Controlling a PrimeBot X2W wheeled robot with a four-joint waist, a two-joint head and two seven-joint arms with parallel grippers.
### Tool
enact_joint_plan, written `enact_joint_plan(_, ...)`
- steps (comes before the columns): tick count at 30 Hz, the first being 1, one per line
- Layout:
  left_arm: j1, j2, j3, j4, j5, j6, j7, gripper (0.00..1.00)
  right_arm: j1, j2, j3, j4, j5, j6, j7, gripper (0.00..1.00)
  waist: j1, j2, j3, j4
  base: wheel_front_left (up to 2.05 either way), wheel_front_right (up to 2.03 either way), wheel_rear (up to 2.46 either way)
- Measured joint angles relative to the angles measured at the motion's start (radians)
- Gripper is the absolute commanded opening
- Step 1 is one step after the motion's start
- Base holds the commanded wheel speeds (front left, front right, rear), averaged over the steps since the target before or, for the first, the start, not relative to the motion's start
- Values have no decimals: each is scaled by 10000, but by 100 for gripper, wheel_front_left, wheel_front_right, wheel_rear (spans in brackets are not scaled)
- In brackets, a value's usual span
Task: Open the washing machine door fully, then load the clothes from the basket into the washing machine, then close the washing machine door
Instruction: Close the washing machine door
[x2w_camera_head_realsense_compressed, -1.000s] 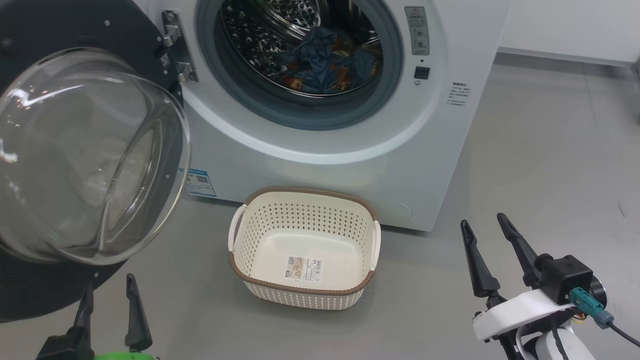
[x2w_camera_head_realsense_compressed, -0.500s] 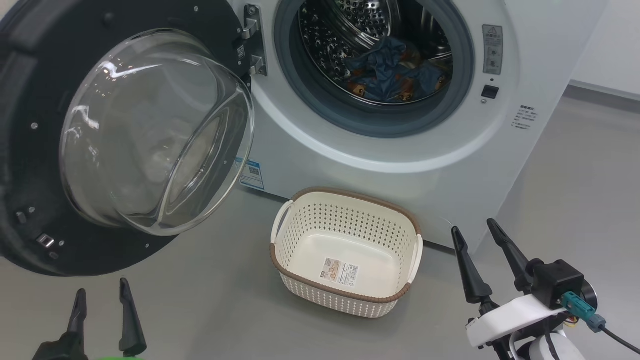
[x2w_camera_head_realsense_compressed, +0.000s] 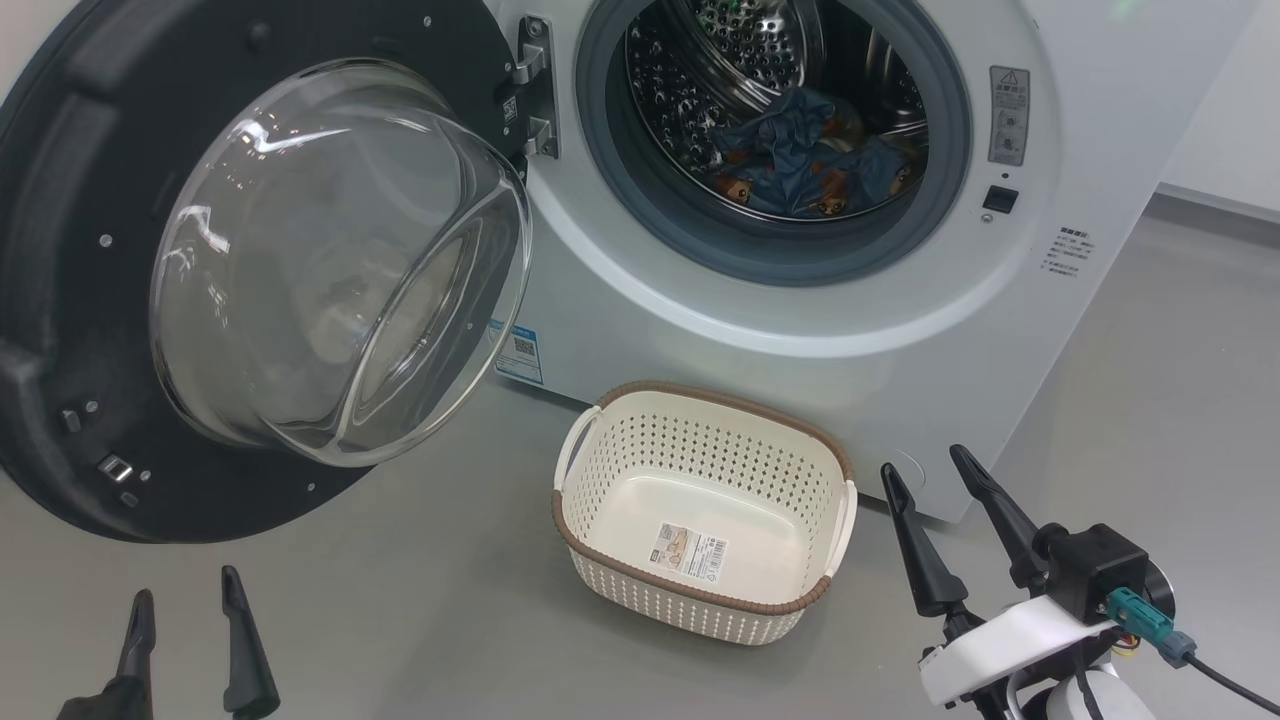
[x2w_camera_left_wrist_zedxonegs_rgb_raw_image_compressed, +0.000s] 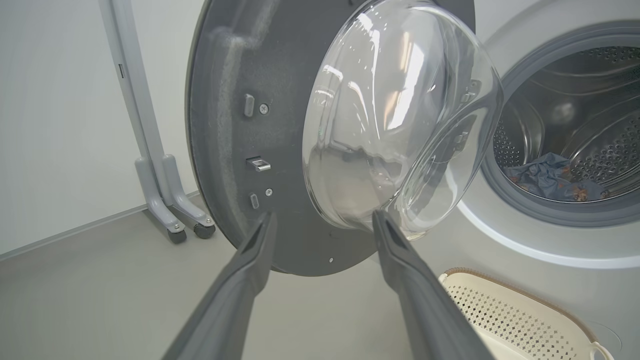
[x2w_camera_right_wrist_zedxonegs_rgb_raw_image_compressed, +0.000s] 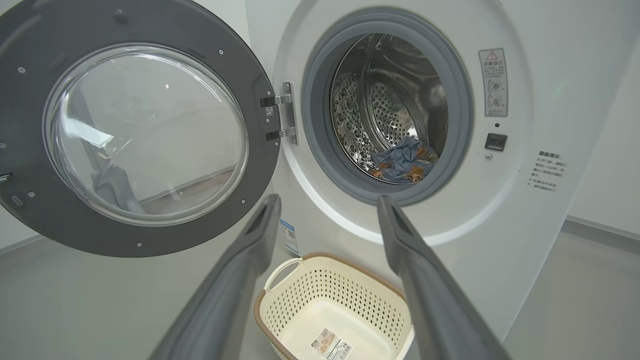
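The washing machine (x2w_camera_head_realsense_compressed: 800, 330) stands with its door (x2w_camera_head_realsense_compressed: 60, 300) swung wide to the left, the glass bowl (x2w_camera_head_realsense_compressed: 340, 260) bulging toward me. The clothes (x2w_camera_head_realsense_compressed: 805, 160) lie in the steel drum, blue with orange figures. On the floor in front sits the basket (x2w_camera_head_realsense_compressed: 700, 440), holding nothing but its label sticker. My left gripper (x2w_camera_head_realsense_compressed: 185, 600) is open at the lower left, below the door. My right gripper (x2w_camera_head_realsense_compressed: 925, 465) is open at the lower right, beside the basket. In the left wrist view the left gripper (x2w_camera_left_wrist_zedxonegs_rgb_raw_image_compressed: 322, 217) points at the door's (x2w_camera_left_wrist_zedxonegs_rgb_raw_image_compressed: 225, 125) inner face. The right wrist view shows the right gripper (x2w_camera_right_wrist_zedxonegs_rgb_raw_image_compressed: 327, 200), the clothes (x2w_camera_right_wrist_zedxonegs_rgb_raw_image_compressed: 402, 162) and the basket (x2w_camera_right_wrist_zedxonegs_rgb_raw_image_compressed: 350, 280).
A grey wheeled stand leg (x2w_camera_left_wrist_zedxonegs_rgb_raw_image_compressed: 160, 175) rests against the wall left of the door. Grey floor (x2w_camera_head_realsense_compressed: 1180, 400) stretches to the right of the machine. The door overhangs the floor at the left.
The head camera has swung left, so the whole scene has shifted right in view. Both grippers stay open; the clothes, basket and door keep their places.
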Motion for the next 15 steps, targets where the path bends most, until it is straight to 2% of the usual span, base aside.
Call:
enact_joint_plan(3, 1, 0, 42, -63, -2, 0, 0, 100, 0, 2, 2, 4, 0, 0, 0, 100, 0, 0, -15, 13, 0, 0, 0)
enact_joint_plan(4, 2, 0, 63, -79, -61, 0, 0, 74, 0, 2, 2, 6, 0, 0, 0, 100, 0, 0, -19, 17, 0, 0, 0)
enact_joint_plan(5, 2, -2, 100, -96, -190, 2, 0, 27, 0, 4, 2, 8, 0, 0, 0, 100, 0, 0, -23, 21, 0, 0, 0)
enact_joint_plan(6, 2, -2, 159, -127, -376, 2, 0, 27, 0, 4, 2, 8, 0, 0, 0, 100, 0, 0, -26, 26, 0, 0, 0)
enact_joint_plan(7, 2, 0, 224, -142, -497, 2, 0, 0, 0, 4, 2, 10, 0, 0, 0, 100, 0, 0, -29, 31, 0, 0, 0)
enact_joint_plan(10, 2, -2, 449, -190, -1143, 31, -2, 0, 0, 8, 2, 10, 0, 0, 0, 100, 0, 0, -33, 44, 0, 0, 0)
enact_joint_plan(15, -48, -8, 1262, -370, -3714, 96, -2, 0, 0, 17, -6, 10, 0, 0, 0, 100, 0, 0, -28, 77, 0, 0, 0)
